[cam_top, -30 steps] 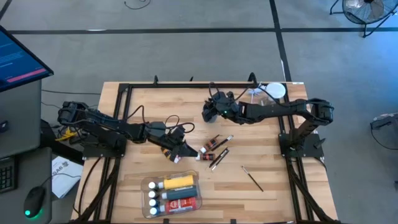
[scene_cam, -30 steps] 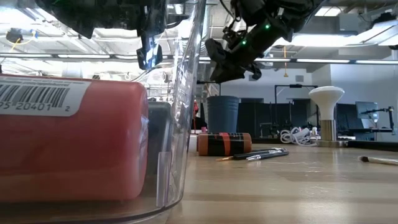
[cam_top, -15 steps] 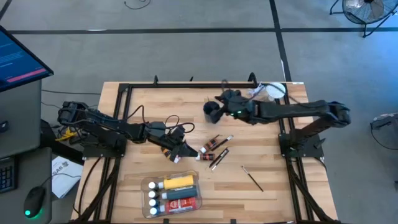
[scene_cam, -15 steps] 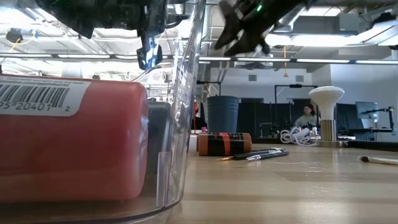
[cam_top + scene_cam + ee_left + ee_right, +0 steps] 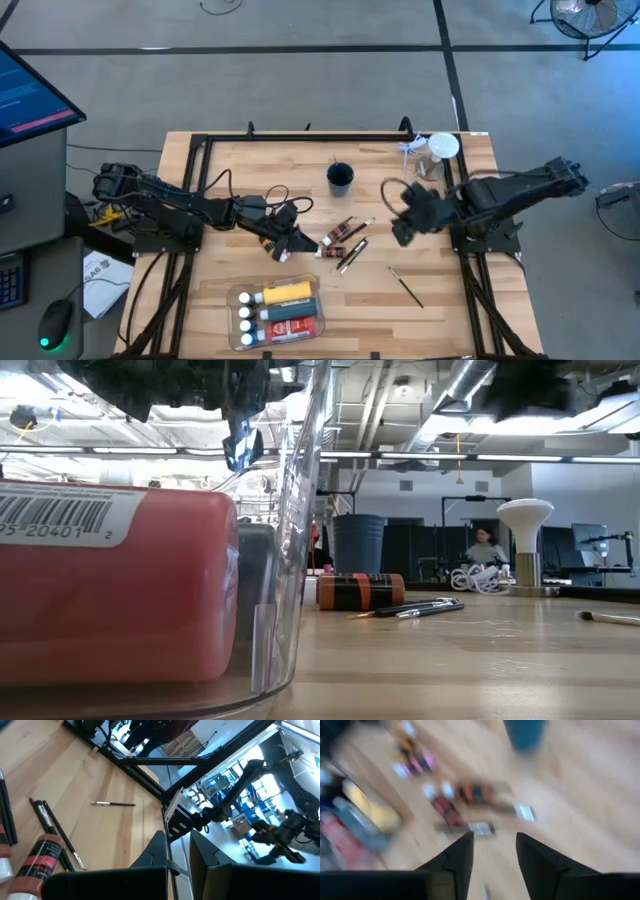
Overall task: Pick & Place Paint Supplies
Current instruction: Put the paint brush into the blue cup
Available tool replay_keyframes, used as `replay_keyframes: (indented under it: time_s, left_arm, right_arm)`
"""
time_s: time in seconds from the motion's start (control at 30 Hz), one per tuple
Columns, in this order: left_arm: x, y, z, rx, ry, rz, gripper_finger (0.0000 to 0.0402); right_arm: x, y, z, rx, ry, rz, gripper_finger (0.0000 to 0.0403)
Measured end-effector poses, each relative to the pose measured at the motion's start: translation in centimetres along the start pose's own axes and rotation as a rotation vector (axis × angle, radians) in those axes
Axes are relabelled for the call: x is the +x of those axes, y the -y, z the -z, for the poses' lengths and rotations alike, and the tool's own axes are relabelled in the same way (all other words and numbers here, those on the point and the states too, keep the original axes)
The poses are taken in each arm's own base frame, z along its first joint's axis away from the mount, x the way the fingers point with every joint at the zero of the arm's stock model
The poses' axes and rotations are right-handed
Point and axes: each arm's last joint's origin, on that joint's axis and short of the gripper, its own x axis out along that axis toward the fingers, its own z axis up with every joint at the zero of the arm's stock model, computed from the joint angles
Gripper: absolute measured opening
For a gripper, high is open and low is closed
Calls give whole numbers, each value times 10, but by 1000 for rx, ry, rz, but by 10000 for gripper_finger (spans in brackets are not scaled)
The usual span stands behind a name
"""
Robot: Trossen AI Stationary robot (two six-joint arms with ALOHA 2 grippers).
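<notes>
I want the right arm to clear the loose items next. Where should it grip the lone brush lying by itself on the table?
Grip the lone brush near the middle of its handle, coming straight down from above. It lies flat on the table, apart from everything else, so the right gripper should probably turn its open fingers across the thin diagonal shaft and close from both sides.

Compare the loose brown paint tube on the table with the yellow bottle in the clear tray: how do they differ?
The brown paint tube lies loose on the bare wood mid-table beside thin brushes; the yellow bottle lies packed inside the clear tray at the front edge with other tubes. The tube is dark and small; the bottle is bright and clearly bigger. Both lie on their sides, and neither is held.
</notes>
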Motion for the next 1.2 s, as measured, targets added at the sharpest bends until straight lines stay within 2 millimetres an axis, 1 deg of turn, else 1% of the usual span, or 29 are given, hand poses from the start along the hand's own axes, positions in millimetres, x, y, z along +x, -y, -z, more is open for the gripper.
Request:
replay_keyframes:
  time_s: [0.1, 0.27, 0.4, 0.6, 0.73, 0.83, 0.9, 1.03, 1.2]
  left_arm:
    - [0, 0, 0, 9, 3, -2, 2]
    - [0, 0, 0, 10, 6, -5, 2]
    - [0, 0, 0, 11, 7, -5, 2]
    - [0, 0, 0, 11, 7, -5, 2]
    - [0, 0, 0, 8, 6, -2, 2]
    - [0, 1, 0, 7, 5, -1, 2]
    - [0, 1, 0, 6, 1, 3, 2]
    - [0, 1, 0, 3, 0, 5, 2]
    - [0, 1, 1, -25, -14, 19, 2]
  right_arm:
    - [-2, -1, 18, 2, -118, 44, 126]
    - [5, -23, 44, -76, -203, 17, 117]
    - [23, -36, 62, -87, -307, 76, 121]
    - [59, -50, 81, -53, -467, 192, 144]
    - [80, -55, 87, -37, -543, 237, 169]
    - [94, -57, 89, -34, -554, 262, 185]
    - [104, -60, 89, -58, -553, 250, 192]
    - [125, -63, 91, -126, -561, 233, 196]
    - [146, -60, 96, -211, -601, 283, 187]
